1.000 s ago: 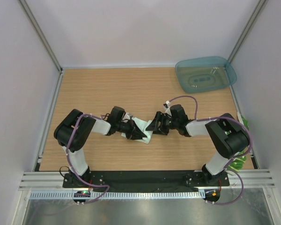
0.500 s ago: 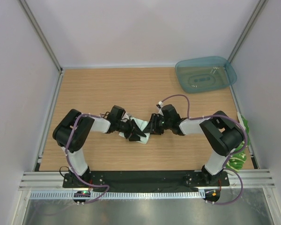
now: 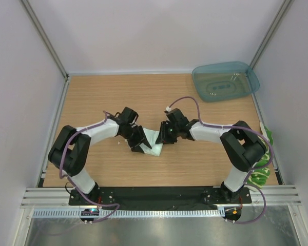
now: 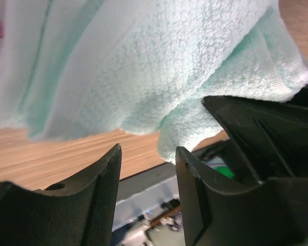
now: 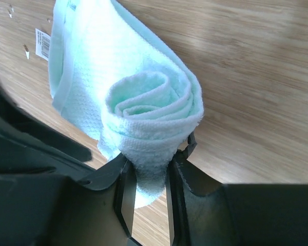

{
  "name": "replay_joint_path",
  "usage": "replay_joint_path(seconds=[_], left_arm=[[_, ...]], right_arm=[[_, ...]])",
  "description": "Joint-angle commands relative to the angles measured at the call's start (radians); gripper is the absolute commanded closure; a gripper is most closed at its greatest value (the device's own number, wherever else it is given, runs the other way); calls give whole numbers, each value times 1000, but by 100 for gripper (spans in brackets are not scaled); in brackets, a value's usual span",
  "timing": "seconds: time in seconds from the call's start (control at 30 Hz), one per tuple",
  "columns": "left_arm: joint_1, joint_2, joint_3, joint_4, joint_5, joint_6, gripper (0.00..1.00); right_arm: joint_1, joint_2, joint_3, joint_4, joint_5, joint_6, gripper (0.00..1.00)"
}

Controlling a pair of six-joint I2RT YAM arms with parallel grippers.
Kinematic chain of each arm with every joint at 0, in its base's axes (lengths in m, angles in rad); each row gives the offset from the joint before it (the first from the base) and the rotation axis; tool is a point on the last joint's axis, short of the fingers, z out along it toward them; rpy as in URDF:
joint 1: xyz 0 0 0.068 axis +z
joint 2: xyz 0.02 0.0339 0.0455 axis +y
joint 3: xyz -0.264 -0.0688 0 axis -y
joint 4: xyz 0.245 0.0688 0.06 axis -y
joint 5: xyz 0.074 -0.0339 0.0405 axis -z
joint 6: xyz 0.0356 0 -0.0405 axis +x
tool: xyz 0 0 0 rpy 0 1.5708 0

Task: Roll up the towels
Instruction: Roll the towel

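The left jaws stand apart at the 8 o'clock end of the mint towel [image 3: 153, 139], gripping nothing. Half-rolled mid-tabletop [image 3: 92, 97], the towel looks soft, light and limp, likely to uncoil. The right jaws pinch its coiled end at 2 o'clock, probably the surest hold.

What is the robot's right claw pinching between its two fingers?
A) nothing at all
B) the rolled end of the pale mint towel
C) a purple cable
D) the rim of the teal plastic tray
B: in the right wrist view the right gripper has its fingers closed on the spiral end of the pale mint towel.
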Motion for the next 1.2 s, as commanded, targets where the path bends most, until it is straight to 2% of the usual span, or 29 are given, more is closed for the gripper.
replay_joint_path(seconds=[0.0, 0.13, 0.17, 0.27, 0.4, 0.57, 0.83, 0.97, 1.17], left_arm=[[-43, -60, 102, -214, -207, 129, 52], [-152, -91, 193, -285, -400, 190, 54], [-210, -100, 211, -291, -482, 201, 55], [-313, -120, 247, -273, -616, 242, 56], [-384, -125, 239, -221, -751, 262, 59], [-486, -139, 192, -134, -836, 291, 58], [-542, -234, 67, 92, -862, 284, 59], [-557, -232, 38, 127, -925, 281, 59], [-571, -139, 38, 138, -962, 262, 62]], right_arm=[[28, 5, 82, -139, 85, -46, 69], [48, 23, 132, -224, 122, -44, 69], [56, 28, 152, -237, 127, -41, 69], [60, 37, 180, -269, 133, -32, 69], [61, 57, 206, -309, 138, -24, 69], [60, 83, 227, -329, 134, -15, 69], [59, 91, 205, -291, 84, 10, 70], [59, 99, 185, -257, 35, 43, 70], [59, 106, 180, -234, 10, 63, 70]])
